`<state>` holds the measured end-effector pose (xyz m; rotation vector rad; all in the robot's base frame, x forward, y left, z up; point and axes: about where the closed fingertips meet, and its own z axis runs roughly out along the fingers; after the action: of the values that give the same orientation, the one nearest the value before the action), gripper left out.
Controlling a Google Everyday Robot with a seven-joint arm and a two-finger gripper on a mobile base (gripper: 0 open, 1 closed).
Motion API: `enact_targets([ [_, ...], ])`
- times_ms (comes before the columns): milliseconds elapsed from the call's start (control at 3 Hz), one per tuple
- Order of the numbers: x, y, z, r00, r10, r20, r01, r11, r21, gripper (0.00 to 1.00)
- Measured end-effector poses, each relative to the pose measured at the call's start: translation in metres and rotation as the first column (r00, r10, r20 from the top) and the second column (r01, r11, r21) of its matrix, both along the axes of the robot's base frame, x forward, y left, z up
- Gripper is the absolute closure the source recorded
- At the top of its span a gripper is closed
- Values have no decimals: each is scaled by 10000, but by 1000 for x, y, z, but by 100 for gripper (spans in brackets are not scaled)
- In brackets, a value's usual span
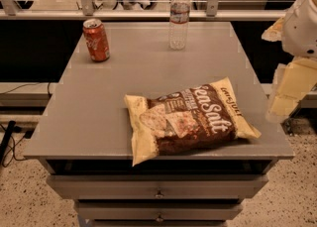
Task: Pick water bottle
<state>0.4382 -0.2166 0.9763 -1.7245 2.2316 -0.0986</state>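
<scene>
Grey metal forms the flat counter [99,112] in the camera view, with two shallow grey drawers [158,186] bearing small knobs below its front edge.

The small clear ribbed plastic water bottle [179,18], with a white cap and a pale label band, stands upright near the far edge, a little right of that edge's middle. Nothing touches it.

An orange-red aluminium soda can [96,40] stands upright near the far left corner, well apart from the bottle and shorter than it.

A cream and dark brown crinkled snack bag [190,119] printed "Sea Salt" lies flat near the front edge, right of centre. Its left lower corner appears to reach just over the front edge, and its right end points toward the front right corner.

The robot's pale cream gripper [285,99] hangs from a white arm [304,23] outside the right edge of the counter, about level with the snack bag and well apart from the water bottle. It holds nothing that can be seen. It is wide open.

Speckled flooring [29,196] shows beside the counter.
</scene>
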Motion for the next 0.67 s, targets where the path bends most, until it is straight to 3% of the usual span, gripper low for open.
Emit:
enact_targets([
  [333, 8, 1, 0, 9999, 63, 121, -64, 9999, 81, 0],
  [667, 51, 7, -7, 9978, 382, 547, -407, 9982, 444, 0],
])
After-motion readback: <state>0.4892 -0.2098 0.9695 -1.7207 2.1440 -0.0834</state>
